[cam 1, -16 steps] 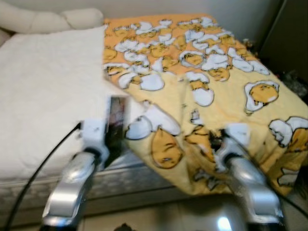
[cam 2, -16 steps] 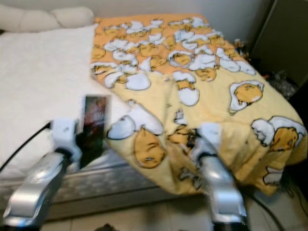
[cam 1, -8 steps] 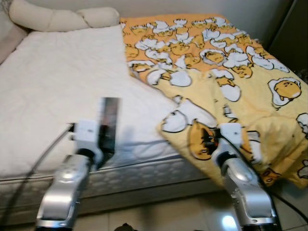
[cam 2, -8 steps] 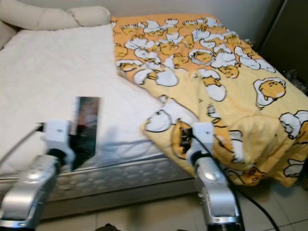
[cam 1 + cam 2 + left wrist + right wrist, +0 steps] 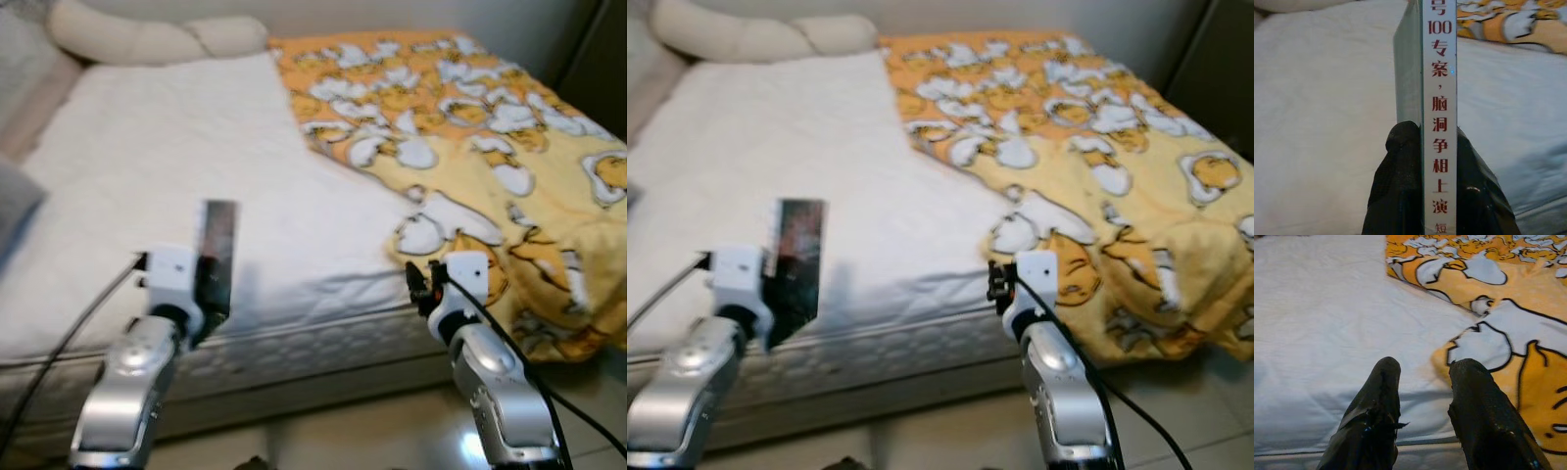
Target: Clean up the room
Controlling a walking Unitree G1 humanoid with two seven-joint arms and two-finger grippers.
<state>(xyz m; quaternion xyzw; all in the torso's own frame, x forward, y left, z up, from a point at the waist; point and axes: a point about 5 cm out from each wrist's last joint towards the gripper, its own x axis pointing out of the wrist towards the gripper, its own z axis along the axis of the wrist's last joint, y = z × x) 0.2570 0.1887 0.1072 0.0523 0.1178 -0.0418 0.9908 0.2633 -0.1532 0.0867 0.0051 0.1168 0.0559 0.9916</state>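
The left gripper (image 5: 1437, 147) is clamped on a thin book (image 5: 1439, 98), one black finger (image 5: 1400, 161) on each cover, the spine with its red characters facing the wrist camera. From the head views the book (image 5: 217, 257) stands upright in the gripper (image 5: 204, 284), held above the near edge of the bed (image 5: 196, 186), over bare white sheet. The grip sits low on the book, near its bottom end, so most of the length rises free above the fingers.

The right gripper (image 5: 1422, 382) holds nothing; its two fingers are parted with a clear gap between them. It hangs at the bed's near edge (image 5: 1004, 284), just beside the corner of the yellow egg-print blanket (image 5: 1097, 176), which covers the robot's right half of the bed and spills over the near side. A long cream pillow (image 5: 147, 39) lies along the far side of the bed.

The step looks like carrying the book off to where it belongs. With so low a hold, the book could swing or slip if the arm jerks, so a steady wrist and a firm, unchanging squeeze seem best. Keeping the free arm clear of the blanket's hanging edge should avoid a snag.
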